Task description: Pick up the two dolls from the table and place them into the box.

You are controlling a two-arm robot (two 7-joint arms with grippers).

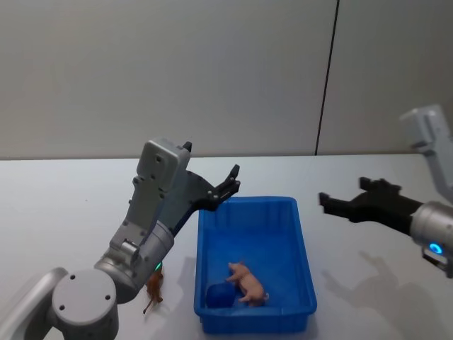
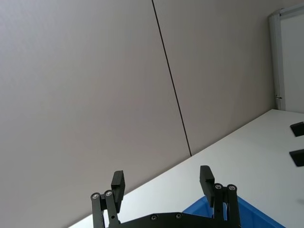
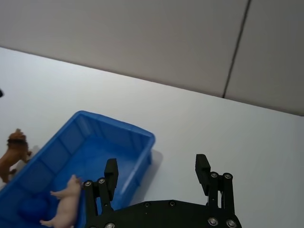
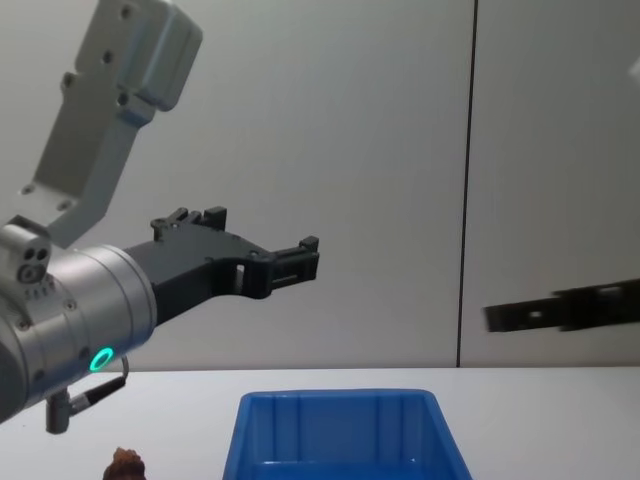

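the brown lion doll (image 1: 153, 290) stands on the table (image 1: 56, 212) just beside the near left corner of the box (image 1: 248, 201), half hidden behind the left arm's elbow. the chest view cuts off all but its mane. inside the box the pink pig doll (image 1: 248, 282) is near the front wall, beside a dark blue lump (image 1: 219, 295) i can't make out. the left gripper (image 1: 230, 181) hangs over the box's far left corner, fingers spread wide, empty. the right gripper (image 1: 344, 195) hovers to the box's right, likewise wide and empty.
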